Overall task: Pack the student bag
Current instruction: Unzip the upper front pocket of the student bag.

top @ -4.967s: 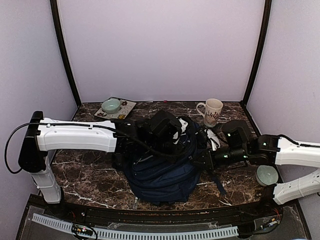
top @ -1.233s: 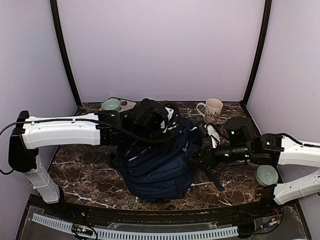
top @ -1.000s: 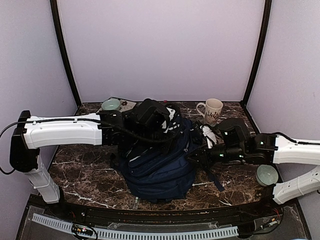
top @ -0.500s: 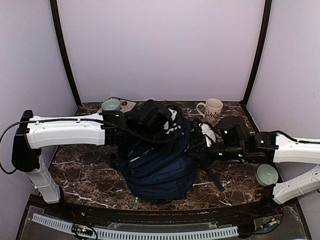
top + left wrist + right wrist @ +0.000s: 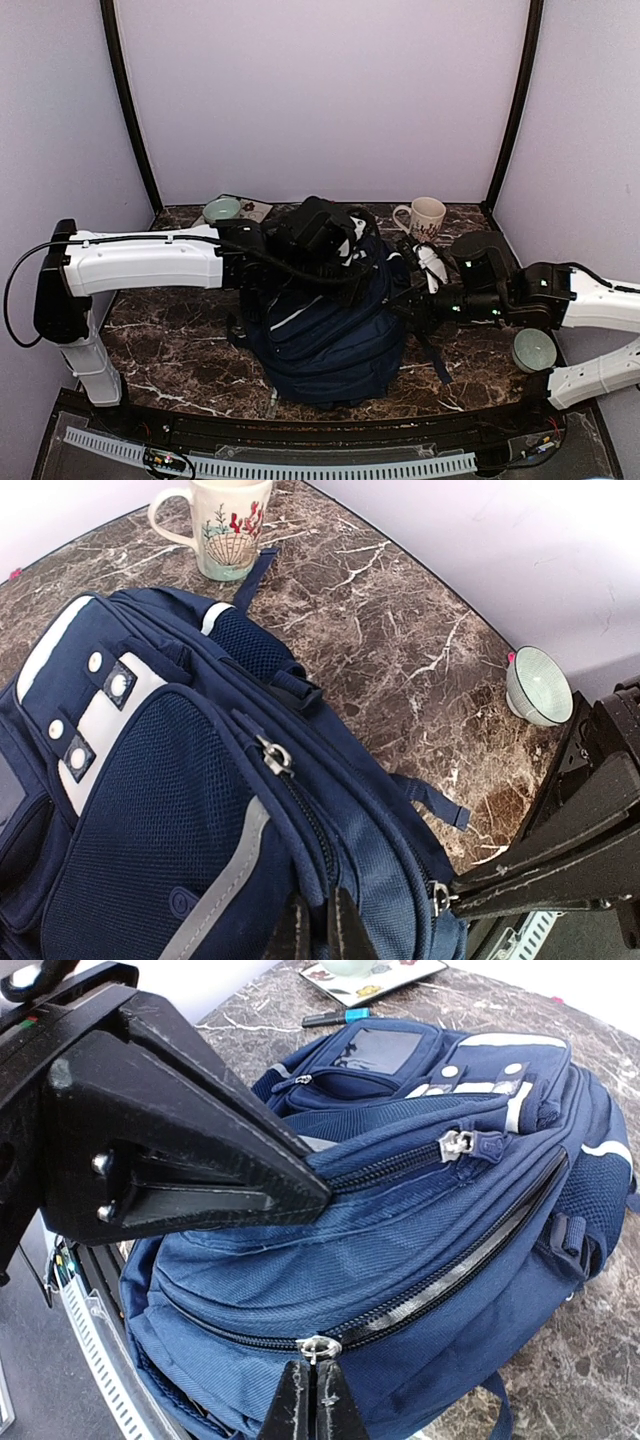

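The student bag (image 5: 330, 330) sits slumped in the middle of the worktop (image 5: 180, 350), navy fabric, front face up and tilted. It has white patches with dark studs, a pale diagonal stripe and a mesh pocket. Its long zip is partly open, and a dark strap trails off its right side.

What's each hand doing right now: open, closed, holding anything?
left hand: closed, pinching the student bag fabric beside a zip.
right hand: closed on the zipper pull of the bag's long zip.
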